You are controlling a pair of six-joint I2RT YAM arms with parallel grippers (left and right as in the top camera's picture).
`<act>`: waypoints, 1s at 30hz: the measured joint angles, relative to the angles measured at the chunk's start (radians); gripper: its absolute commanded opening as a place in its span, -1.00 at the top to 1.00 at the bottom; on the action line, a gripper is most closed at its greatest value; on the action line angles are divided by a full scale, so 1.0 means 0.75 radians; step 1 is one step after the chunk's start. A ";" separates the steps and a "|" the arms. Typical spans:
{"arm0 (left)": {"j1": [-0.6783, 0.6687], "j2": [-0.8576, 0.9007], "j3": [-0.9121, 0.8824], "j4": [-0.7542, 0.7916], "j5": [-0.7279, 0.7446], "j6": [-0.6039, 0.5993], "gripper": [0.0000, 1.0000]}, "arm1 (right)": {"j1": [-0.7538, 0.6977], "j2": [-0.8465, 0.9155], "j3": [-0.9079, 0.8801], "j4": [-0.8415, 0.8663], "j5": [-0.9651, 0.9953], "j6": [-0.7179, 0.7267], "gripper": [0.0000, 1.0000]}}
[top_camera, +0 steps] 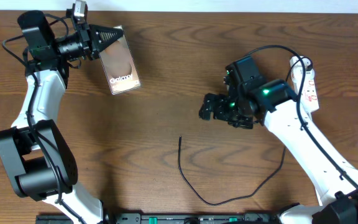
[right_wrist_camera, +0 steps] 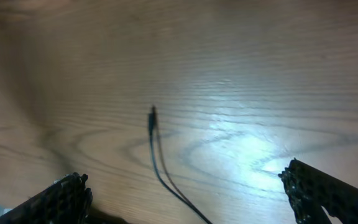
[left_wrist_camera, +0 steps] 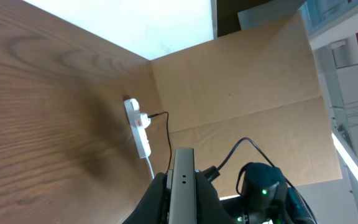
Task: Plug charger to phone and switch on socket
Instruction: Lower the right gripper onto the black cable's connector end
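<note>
My left gripper point(top_camera: 104, 38) is shut on the top end of the bronze-brown phone point(top_camera: 120, 61), which shows its "Galaxy" lettering at the back left; in the left wrist view the phone's grey edge point(left_wrist_camera: 181, 186) stands between the fingers. The thin black charger cable point(top_camera: 194, 186) lies loose on the table, its connector tip point(top_camera: 180, 139) pointing away from the front edge. My right gripper point(top_camera: 211, 109) is open and empty above the table, up and right of that tip. The right wrist view shows the cable tip point(right_wrist_camera: 152, 116) between its spread fingers. The white socket strip point(top_camera: 309, 87) lies at the far right.
The socket strip also shows in the left wrist view point(left_wrist_camera: 138, 126) with a black cable plugged into it. A brown cardboard wall point(left_wrist_camera: 241, 93) stands beyond the table's right side. The wooden table point(top_camera: 166, 112) runs under both arms.
</note>
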 measured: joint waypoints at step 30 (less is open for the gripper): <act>0.000 0.000 0.000 0.000 0.004 0.035 0.85 | 0.492 0.681 0.167 0.043 0.186 0.315 0.50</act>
